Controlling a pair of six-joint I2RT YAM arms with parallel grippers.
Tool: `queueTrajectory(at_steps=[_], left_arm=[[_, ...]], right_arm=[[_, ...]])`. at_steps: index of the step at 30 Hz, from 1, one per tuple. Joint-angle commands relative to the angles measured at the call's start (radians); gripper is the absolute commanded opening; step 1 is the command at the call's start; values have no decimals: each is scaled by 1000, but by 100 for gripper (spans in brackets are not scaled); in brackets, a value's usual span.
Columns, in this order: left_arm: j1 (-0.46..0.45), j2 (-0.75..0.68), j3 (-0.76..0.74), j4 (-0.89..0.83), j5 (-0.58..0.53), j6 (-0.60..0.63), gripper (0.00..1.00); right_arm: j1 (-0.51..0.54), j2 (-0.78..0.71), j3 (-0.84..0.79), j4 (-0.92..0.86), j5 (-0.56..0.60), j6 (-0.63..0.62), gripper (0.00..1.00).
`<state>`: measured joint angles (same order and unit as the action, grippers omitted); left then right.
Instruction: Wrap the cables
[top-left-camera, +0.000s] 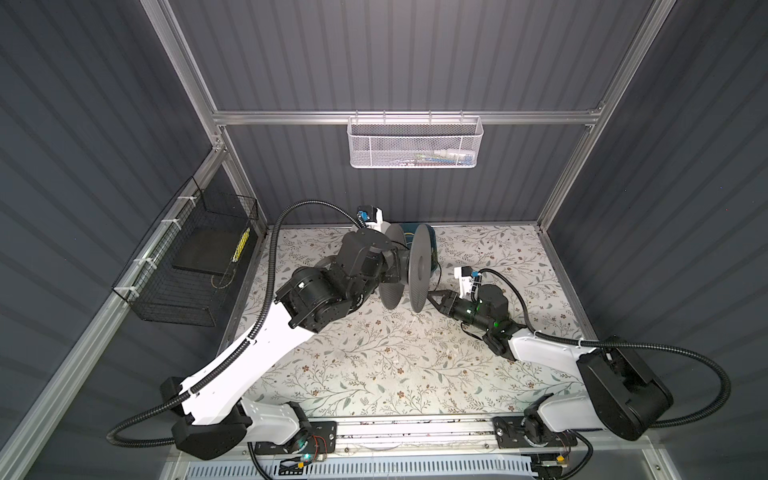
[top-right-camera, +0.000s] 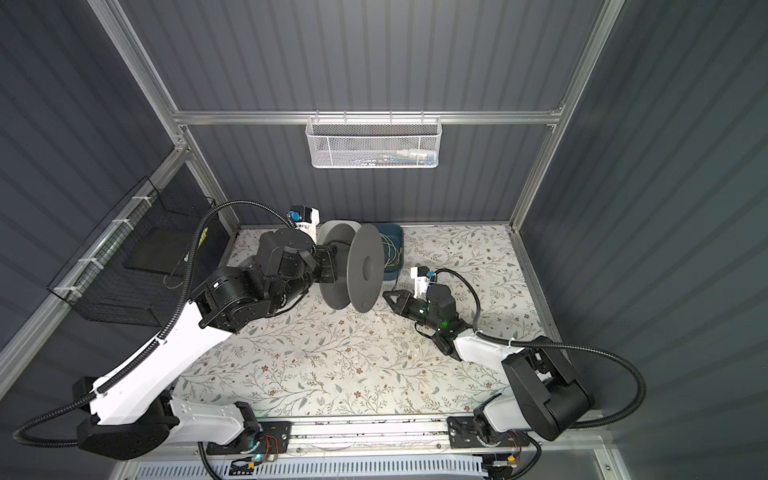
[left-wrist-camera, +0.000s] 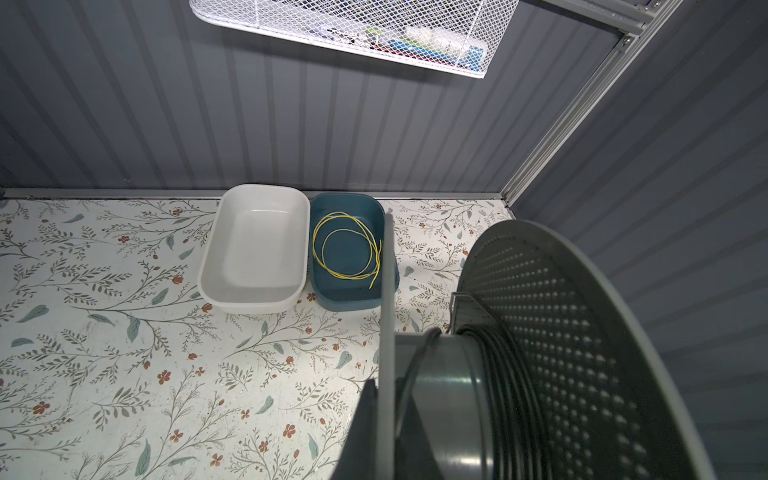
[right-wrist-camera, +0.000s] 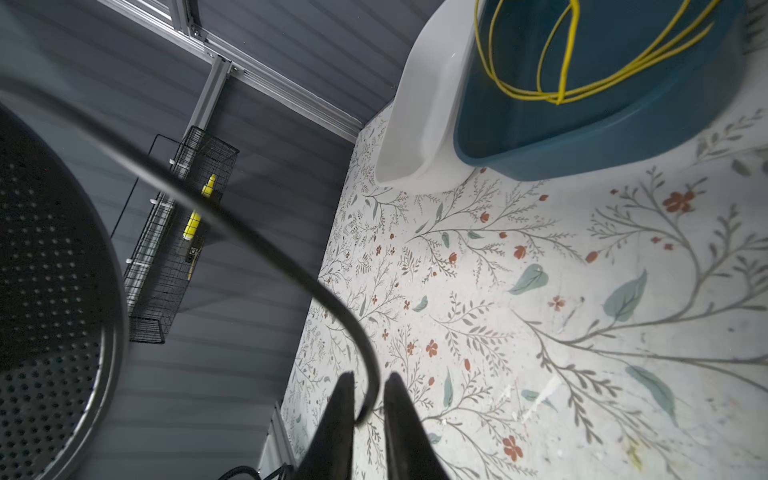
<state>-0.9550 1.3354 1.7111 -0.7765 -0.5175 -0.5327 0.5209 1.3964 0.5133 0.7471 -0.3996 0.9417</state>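
Right gripper (right-wrist-camera: 369, 399) straddles the cable (right-wrist-camera: 257, 249) end

Its jaws stand narrow around the thin black cord; I cannot tell whether they pinch it. The cable arcs left to the grey spool (top-left-camera: 419, 270) at the far middle, with several turns on the hub. Left gripper (top-right-camera: 328, 266) clamps the spool's left flange, probably to keep the axle level for winding. No writing is legible.

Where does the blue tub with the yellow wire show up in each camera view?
In a top view: the blue tub is at the back, mostly hidden behind the spool.
In a top view: the tub is at the back, just right of the spool, with more of it showing.
Left wrist view: middle, beside the white tub.
Right wrist view: upper right corner.
Shared landmark: the spool, in all four.
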Motion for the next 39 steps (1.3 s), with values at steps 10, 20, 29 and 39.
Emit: queueTrajectory(at_steps=[10,20,29,39], left_arm=[[0,-15,35,77,-30,-15,0],[15,11,30,84,-72,-3,0],[76,118,75,95,-53,-38,0],[108,213,64,115,-108,-94,0]], right_arm=[[7,-95,27,-104,12,-86,3],[65,-182,-48,-161,39,-80,0],[228,-308,-92,-285,180,-123,0],[383,-358,-130,-274,285,-67,0]])
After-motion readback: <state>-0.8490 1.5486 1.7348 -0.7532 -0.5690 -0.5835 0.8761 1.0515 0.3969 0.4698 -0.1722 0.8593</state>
